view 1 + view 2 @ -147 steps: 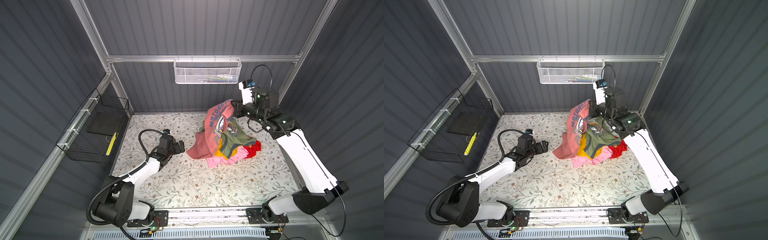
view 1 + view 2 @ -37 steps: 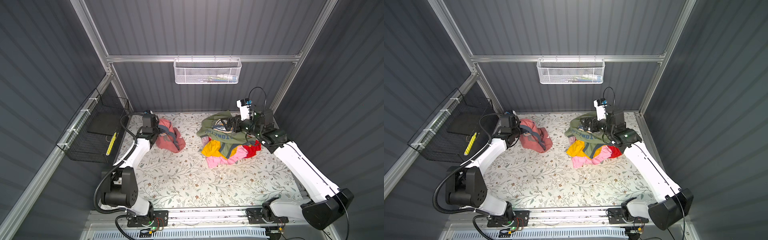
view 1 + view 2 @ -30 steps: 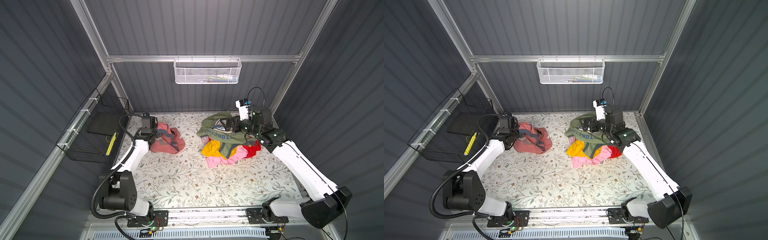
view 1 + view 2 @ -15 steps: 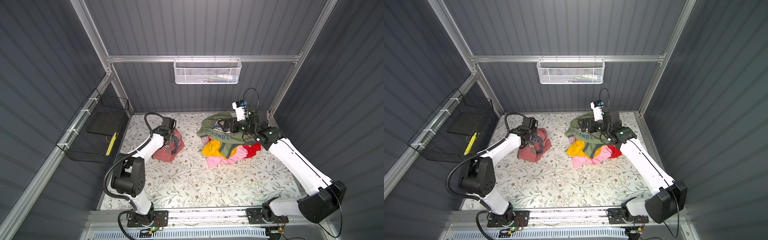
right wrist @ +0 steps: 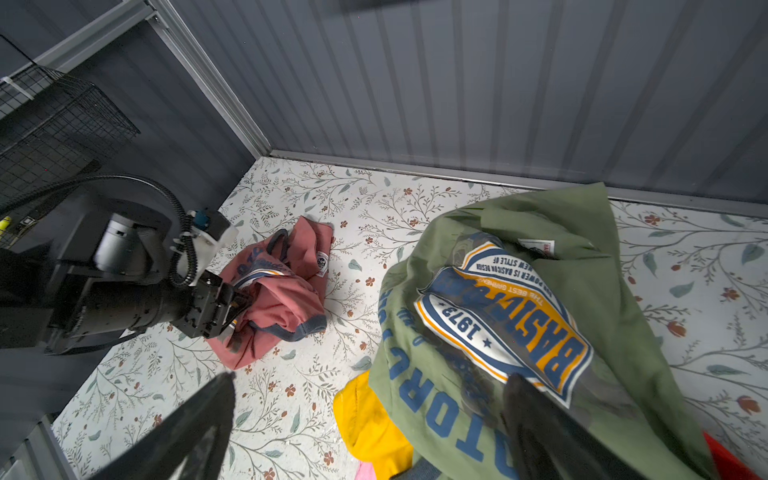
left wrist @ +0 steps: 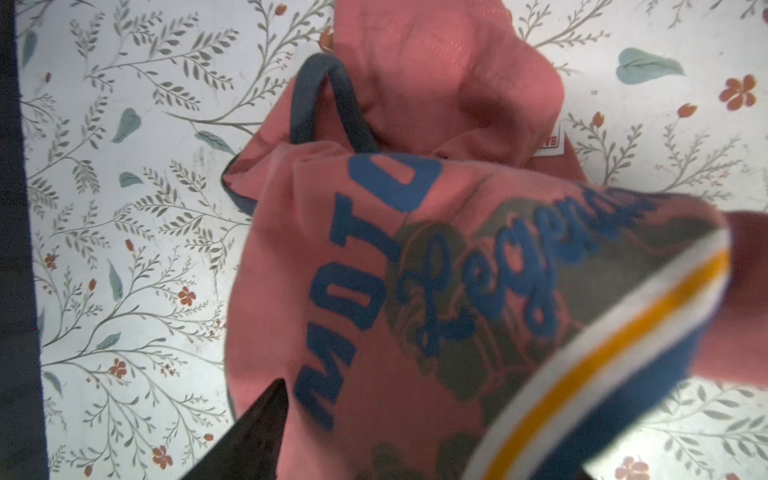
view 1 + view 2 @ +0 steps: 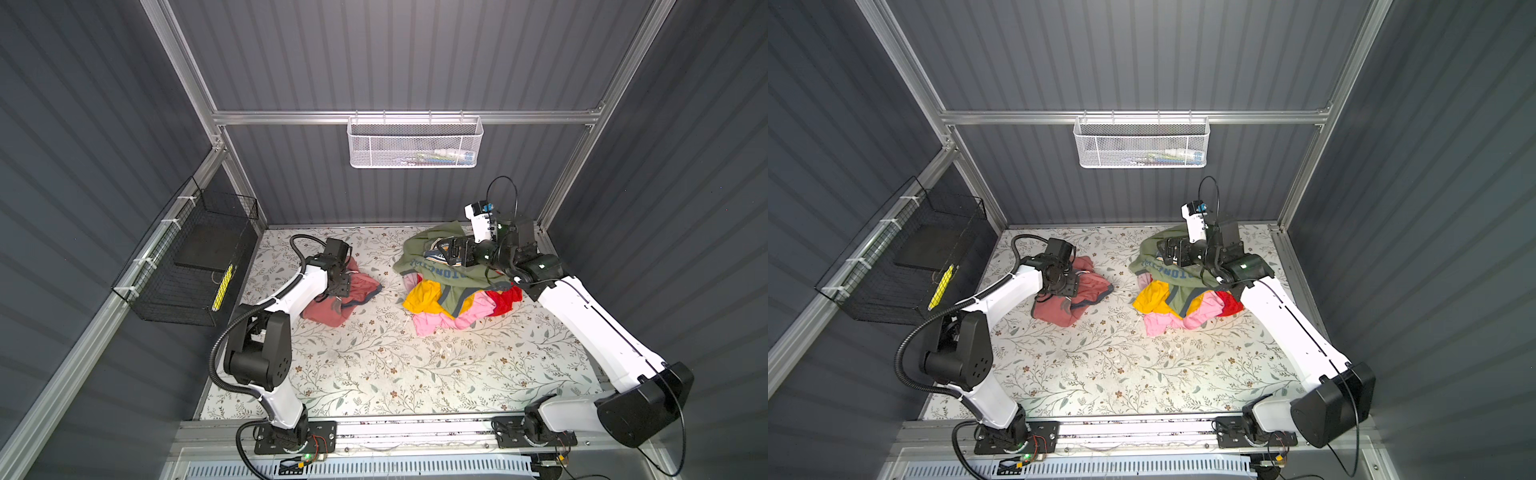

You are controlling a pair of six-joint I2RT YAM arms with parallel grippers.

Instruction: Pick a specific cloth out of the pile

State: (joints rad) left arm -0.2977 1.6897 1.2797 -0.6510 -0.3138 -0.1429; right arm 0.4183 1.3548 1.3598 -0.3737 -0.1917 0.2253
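The cloth (image 7: 332,307) (image 7: 1059,309), a salmon-pink T-shirt with blue lettering and dark neck trim, lies crumpled on the table at the left, well apart from the pile (image 7: 453,299) (image 7: 1179,299). My left gripper (image 7: 338,286) (image 7: 1067,286) sits low on the cloth with its jaws apart. A fold of the cloth (image 6: 374,291) still lies between them, and one dark finger (image 6: 253,432) shows beside it. My right gripper (image 7: 451,253) (image 5: 370,428) hangs open well above the pile's olive green T-shirt (image 5: 582,270), holding nothing.
A black wire basket (image 7: 187,266) hangs on the left wall and a white mesh basket (image 7: 415,145) on the back wall. Grey walls close in the floral table (image 7: 395,365) on three sides. Yellow (image 5: 374,428), light pink and red garments lie under the olive one.
The left arm carried the cloth leftward away from the pile, lowered it onto the table, and its jaws have spread apart. The right gripper has opened over the pile, shifted slightly.
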